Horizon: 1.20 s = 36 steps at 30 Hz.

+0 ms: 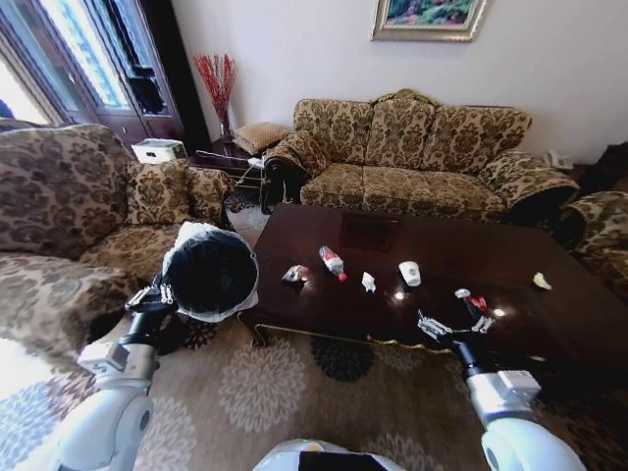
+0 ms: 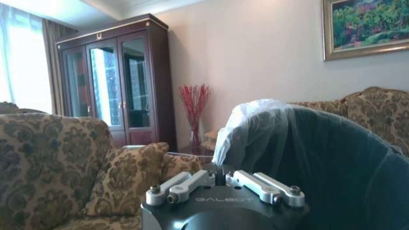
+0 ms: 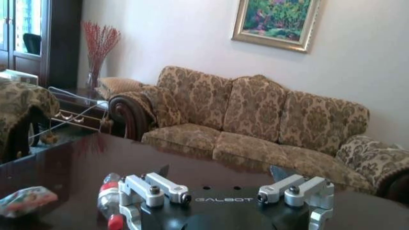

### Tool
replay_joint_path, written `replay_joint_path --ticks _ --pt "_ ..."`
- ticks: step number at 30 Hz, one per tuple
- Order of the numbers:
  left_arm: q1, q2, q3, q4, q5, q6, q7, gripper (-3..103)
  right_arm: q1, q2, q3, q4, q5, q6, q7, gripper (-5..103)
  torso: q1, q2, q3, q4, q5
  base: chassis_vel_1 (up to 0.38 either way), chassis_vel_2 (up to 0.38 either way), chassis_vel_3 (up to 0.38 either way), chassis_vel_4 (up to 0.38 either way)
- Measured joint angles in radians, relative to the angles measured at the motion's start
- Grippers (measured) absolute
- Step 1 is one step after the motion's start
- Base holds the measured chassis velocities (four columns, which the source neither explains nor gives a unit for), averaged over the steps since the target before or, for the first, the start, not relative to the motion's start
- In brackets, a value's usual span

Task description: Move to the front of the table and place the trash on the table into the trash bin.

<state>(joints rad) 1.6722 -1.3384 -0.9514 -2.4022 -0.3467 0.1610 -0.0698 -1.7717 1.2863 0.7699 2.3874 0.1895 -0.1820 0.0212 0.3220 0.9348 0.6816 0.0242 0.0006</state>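
The left tool [image 1: 160, 295] is pinched on the rim of the bag-lined black trash bin [image 1: 211, 273] at the tabletop's [image 1: 392, 245] nine o'clock end, trash strewn across it from wrapper [image 1: 295, 274] and crushed bottle [image 1: 333, 262] to the right tool [image 1: 433, 327], fingers spread, at its six o'clock edge.

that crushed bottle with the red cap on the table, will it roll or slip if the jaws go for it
The crushed bottle lies on its side on the glossy table, so a nudge would probably slide it rather than roll it, since its dented body looks uneven. It appears empty, so likely light and apt to skid. Thin clear plastic would probably buckle under the right gripper, whose jaws stand open.
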Motion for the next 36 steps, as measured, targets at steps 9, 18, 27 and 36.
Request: replay_joint_path --ticks 9,18,27,36 --pt "-0.005 -0.005 0.000 0.013 0.001 0.014 -0.001 3 0.016 -0.013 -0.003 -0.032 0.020 0.013 -0.007 100 0.001 -0.001 0.001 -0.0004 -0.0007 -0.100 0.124 0.103 -0.112" --pt "-0.007 -0.010 0.004 0.032 0.022 0.006 -0.008 3 0.085 -0.066 -0.025 -0.101 0.113 0.015 -0.018 100 -0.003 -0.007 -0.003 0.0000 -0.0007 0.040 -0.001 -0.008 0.043" --pt "-0.016 -0.001 0.009 0.058 0.029 0.002 -0.020 3 0.326 -0.155 -0.227 -0.273 0.158 0.046 0.002 100 -0.003 -0.008 -0.003 0.0004 -0.0001 0.000 0.000 0.000 0.000" --pt "-0.046 0.047 0.022 0.098 -0.054 0.010 -0.030 3 0.591 -0.106 -0.608 -0.525 0.201 0.093 0.089 100 -0.003 -0.008 -0.003 0.0005 -0.0010 0.000 0.000 0.000 0.000"
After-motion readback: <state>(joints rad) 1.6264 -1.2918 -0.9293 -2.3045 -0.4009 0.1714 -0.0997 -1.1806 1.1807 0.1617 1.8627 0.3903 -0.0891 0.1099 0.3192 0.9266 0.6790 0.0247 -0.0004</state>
